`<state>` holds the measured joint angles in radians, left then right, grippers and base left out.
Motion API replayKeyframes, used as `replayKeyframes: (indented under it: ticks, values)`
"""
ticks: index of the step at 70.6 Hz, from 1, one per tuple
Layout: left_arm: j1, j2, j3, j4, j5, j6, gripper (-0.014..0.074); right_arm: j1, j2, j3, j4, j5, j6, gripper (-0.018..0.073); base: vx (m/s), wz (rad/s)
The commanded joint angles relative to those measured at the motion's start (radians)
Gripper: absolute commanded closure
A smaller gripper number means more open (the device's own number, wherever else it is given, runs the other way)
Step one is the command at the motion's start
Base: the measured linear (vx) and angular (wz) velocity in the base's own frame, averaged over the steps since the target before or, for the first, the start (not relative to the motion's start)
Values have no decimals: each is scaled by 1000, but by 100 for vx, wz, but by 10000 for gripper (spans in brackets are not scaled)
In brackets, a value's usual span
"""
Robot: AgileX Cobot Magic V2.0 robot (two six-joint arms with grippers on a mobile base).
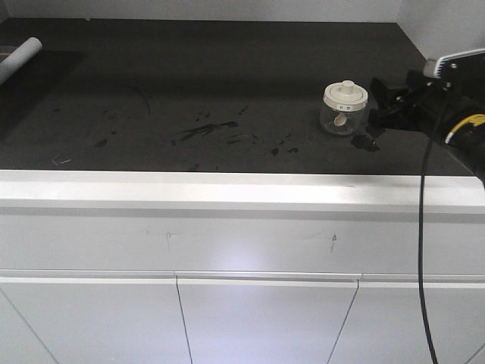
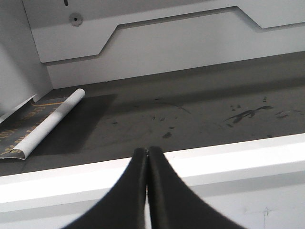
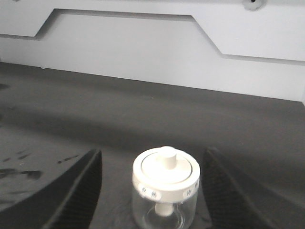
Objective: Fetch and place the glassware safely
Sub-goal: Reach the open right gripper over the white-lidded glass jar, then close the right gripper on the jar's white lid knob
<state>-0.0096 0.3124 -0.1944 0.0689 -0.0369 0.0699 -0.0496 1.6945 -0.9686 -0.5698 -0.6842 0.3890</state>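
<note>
Only the right wrist view shows the glass jar (image 3: 165,191) between the wide-spread right jaws, touching neither. The left jaws press together, empty.

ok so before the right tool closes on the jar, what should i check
1. Opening of the right tool: ok, its fingers stand either side of the jar.
2. Jar upright on the counter: ok.
3. Seating of the lid: ok, flat.
4. Jar centred between the fingers: not ok, it sits nearer the one on the picture's right.
5. Grip height on the glass: cannot tell.
6. Clearance of the left tool: ok, shut, at the counter's front edge.
</note>
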Motion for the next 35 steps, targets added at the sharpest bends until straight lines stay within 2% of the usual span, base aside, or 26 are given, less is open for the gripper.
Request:
replayKeyframes:
  ticks: [1,23,35]
  values:
    - [-6,7,-27,-10,-72,-10,603,-4,39,-106,8,-95,-3,110,0,0]
    - [-6,7,-27,-10,-72,-10,603,13,255,-369,1,-89,19,110,0,0]
    - [-6,7,-27,-10,-72,-10,603,46,344,-496,-33,-1,47,110,0,0]
